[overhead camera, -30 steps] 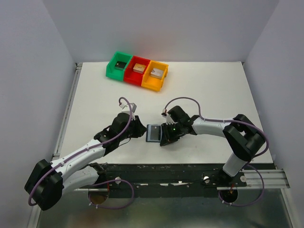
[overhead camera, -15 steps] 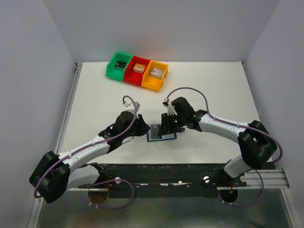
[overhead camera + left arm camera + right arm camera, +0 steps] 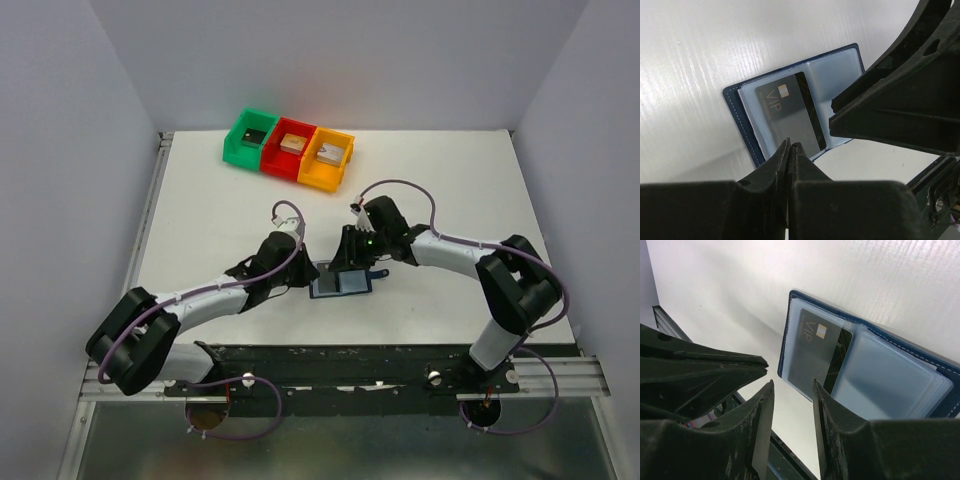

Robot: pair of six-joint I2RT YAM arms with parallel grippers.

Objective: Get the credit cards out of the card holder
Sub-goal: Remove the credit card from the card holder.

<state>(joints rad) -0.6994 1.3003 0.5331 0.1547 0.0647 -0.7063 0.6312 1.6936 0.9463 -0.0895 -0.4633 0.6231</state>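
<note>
The card holder (image 3: 340, 284) lies open on the white table between my two arms, navy cover (image 3: 733, 102) down and pale blue sleeve pages (image 3: 885, 380) up. One of the credit cards, black with "VIP" on it (image 3: 790, 107) (image 3: 820, 347), sits in the top sleeve; any others are hidden. My left gripper (image 3: 790, 145) (image 3: 308, 274) is shut, its tips right over the sleeve's near edge, and I see nothing between them. My right gripper (image 3: 792, 385) (image 3: 352, 262) stands open just above the holder's other edge, empty.
Green (image 3: 250, 135), red (image 3: 292, 147) and orange (image 3: 328, 157) bins stand in a row at the back of the table, each with a small block inside. The two grippers face each other a few centimetres apart over the holder. The black frame rail (image 3: 350, 362) runs along the near edge.
My left jaws have closed and my right jaws have opened wider. My right wrist has shifted a little away from the near edge, and the holder now lies spread flat.
</note>
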